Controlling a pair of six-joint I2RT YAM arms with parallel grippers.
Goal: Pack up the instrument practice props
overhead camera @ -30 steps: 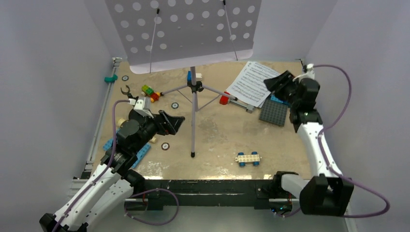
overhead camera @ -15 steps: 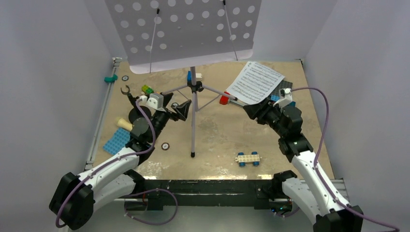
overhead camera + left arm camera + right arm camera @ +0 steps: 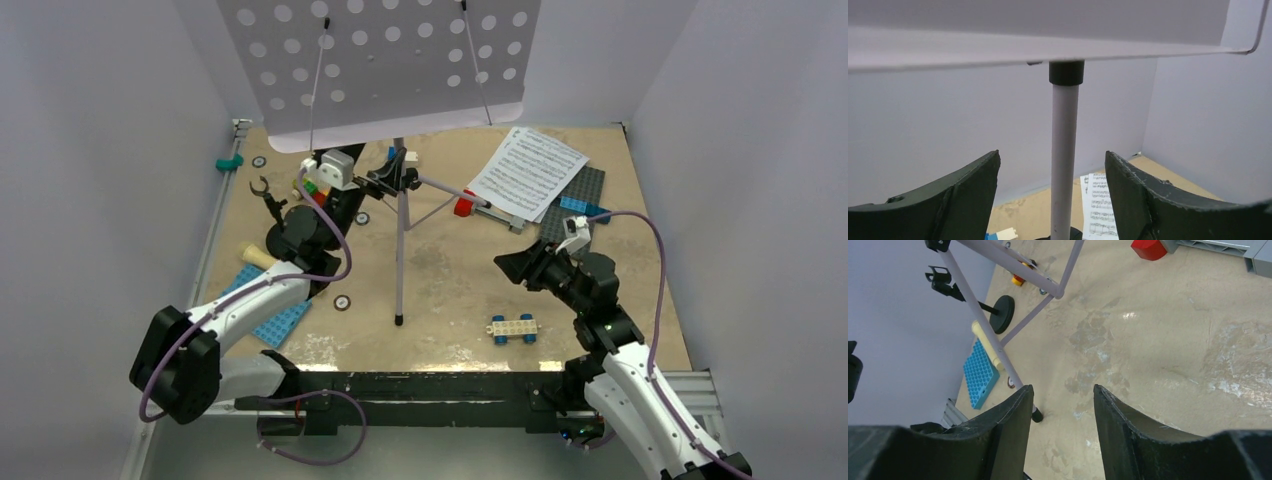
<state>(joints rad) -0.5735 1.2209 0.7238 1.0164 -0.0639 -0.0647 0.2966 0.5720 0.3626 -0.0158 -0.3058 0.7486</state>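
The lilac perforated music stand (image 3: 385, 60) stands on its thin tripod (image 3: 400, 250) mid-table. My left gripper (image 3: 385, 181) is open at the tripod hub. In the left wrist view its jaws (image 3: 1052, 155) stand either side of the pole (image 3: 1064, 150), apart from it, under the desk (image 3: 1038, 30). White sheet-music pages (image 3: 527, 172) lie at the back right. The cream microphone (image 3: 258, 256) lies at the left by the black mic stand (image 3: 265, 193); its round base shows in the right wrist view (image 3: 1002, 306). My right gripper (image 3: 510, 266) is open and empty over bare table (image 3: 1062, 390).
A white wheeled brick (image 3: 513, 327) lies near the front. A grey baseplate (image 3: 575, 200) and a red brick (image 3: 464, 207) sit by the pages. A blue baseplate (image 3: 265, 315) lies at the left under my left arm. Coloured bricks (image 3: 312, 188) lie beside my left gripper. Walls enclose three sides.
My left gripper has moved away from me and right until it straddles the stand's pole. My right gripper has swung from the pages down toward the table's middle.
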